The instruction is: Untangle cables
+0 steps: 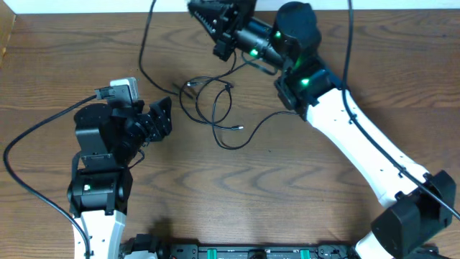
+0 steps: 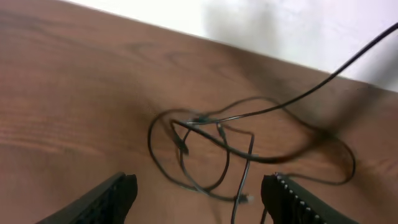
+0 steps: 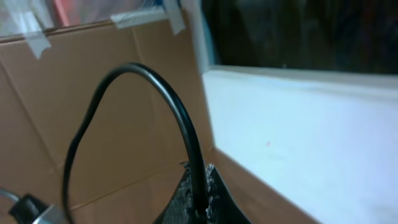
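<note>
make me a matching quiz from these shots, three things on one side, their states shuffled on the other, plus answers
Things:
1. left fingers
2. right fingers
3. cable tangle

States:
A. lying looped on the wooden table
B. shut on a black cable
C. open, holding nothing

Pairs: 1-C, 2-B, 3-A

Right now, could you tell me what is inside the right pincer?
A black cable is clamped in the right pincer, arching upward from its fingers. The stretch between the fingers is covered.
</note>
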{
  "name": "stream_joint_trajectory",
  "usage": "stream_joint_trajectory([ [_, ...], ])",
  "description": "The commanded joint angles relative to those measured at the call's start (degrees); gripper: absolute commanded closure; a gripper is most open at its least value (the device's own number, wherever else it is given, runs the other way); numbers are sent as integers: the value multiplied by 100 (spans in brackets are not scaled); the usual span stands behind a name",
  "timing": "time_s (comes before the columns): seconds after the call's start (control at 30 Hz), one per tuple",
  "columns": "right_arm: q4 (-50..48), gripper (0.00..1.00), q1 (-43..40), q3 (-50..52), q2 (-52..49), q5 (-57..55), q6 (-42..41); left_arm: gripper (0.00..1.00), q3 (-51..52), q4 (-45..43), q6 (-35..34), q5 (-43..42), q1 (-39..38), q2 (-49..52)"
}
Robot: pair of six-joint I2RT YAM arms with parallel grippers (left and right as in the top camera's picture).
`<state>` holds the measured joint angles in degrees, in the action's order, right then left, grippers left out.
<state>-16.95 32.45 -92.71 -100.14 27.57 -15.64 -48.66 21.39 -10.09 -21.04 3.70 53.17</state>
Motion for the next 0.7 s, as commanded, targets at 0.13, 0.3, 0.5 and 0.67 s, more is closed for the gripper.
stream_joint_trajectory([
  [0.13,7,99,-494,-39,446,-817,350,18,-52,411,35,-94,24,37],
  [0.3,531,99,-1161,-39,684,-1123,380,13,-52,741,35,-96,24,42],
  [0.5,1729,99,-2061,-39,933,-1921,850,12,-52,1040,33,-94,24,107],
  [0.67,2583,99,-2914,-39,1137,-2796,1333,9,-52,1316,33,-92,24,225],
])
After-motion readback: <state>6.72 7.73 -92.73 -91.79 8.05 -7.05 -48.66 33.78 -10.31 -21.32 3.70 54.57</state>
